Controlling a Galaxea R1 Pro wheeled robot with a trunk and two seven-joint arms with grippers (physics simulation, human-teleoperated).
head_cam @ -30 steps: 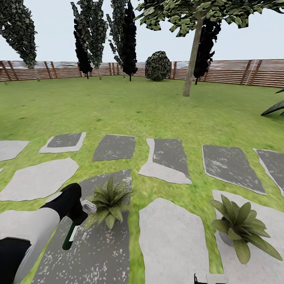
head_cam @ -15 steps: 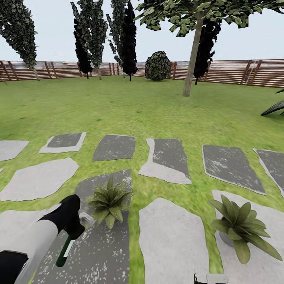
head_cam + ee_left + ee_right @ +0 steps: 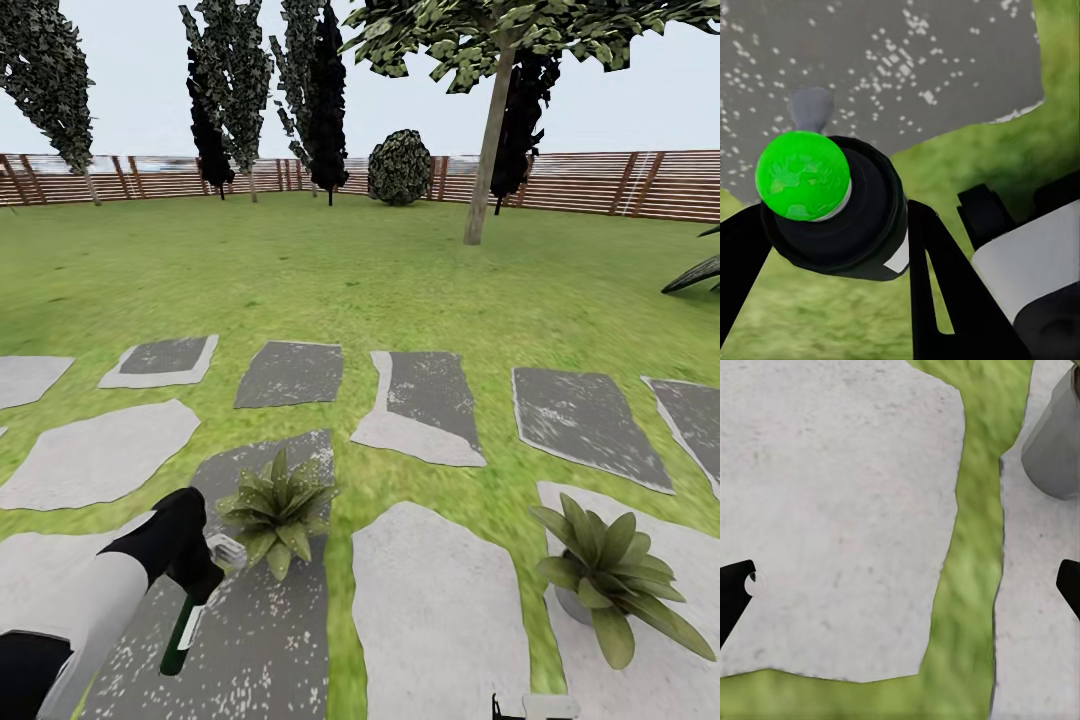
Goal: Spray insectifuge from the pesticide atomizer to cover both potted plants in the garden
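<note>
My left gripper [image 3: 197, 585] is shut on the pesticide atomizer [image 3: 183, 637], a slim dark-green bottle hanging down with its whitish trigger head [image 3: 226, 550] pointing at the nearer potted plant [image 3: 276, 510]. That plant sits on a dark stepping stone [image 3: 255, 640], a short gap from the nozzle. In the left wrist view the bottle's top [image 3: 847, 217] sits between the black fingers [image 3: 937, 285]. The second potted plant [image 3: 606, 577] stands at the right on a pale stone; its grey pot [image 3: 1056, 442] shows beyond my open right gripper [image 3: 900, 585].
Grey and dark stepping stones [image 3: 430, 405] lie across the lawn [image 3: 350, 280]. A tree trunk [image 3: 488, 150], dark bushes [image 3: 400, 168] and a slatted wooden fence [image 3: 600, 182] stand far behind. A pale stone [image 3: 840, 510] lies under the right gripper.
The left arm has dropped a little toward me with the atomizer, then edged back right; the trigger head now sits lower beside the near plant. Plants and view are unchanged.
</note>
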